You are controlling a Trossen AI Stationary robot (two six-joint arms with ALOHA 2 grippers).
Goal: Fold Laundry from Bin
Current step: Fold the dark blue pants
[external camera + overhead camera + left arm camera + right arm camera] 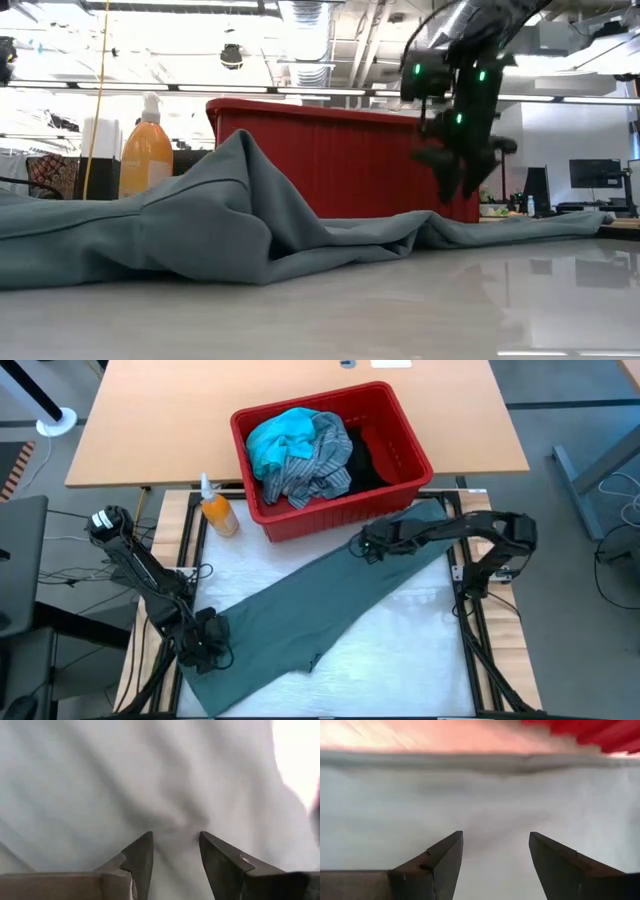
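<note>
A grey-green garment [320, 595] lies spread in a slanting band across the white table top, from the near left to the far right, with a raised fold [240, 150]. My left gripper [205, 645] is at its near-left end, part open over the cloth. My right gripper [367, 545] hangs open just above the garment's far edge [450, 225], in front of the red bin [330, 515], touching nothing. In the bin lie a turquoise garment [275, 440], a striped shirt [315, 465] and a black one [365, 455]. My left gripper [176, 840] is above a pucker of the garment's near-left end [175, 822], with creases running out from that spot. The fingers come slanting down from above. One layer or several, I cannot tell. The garment lies slack on the table.
An orange bottle with a white pump [218, 510] stands left of the bin at the table's far edge. A wooden table [150, 430] carries the bin's far part. White table top [400, 650] shows bare at the near right.
</note>
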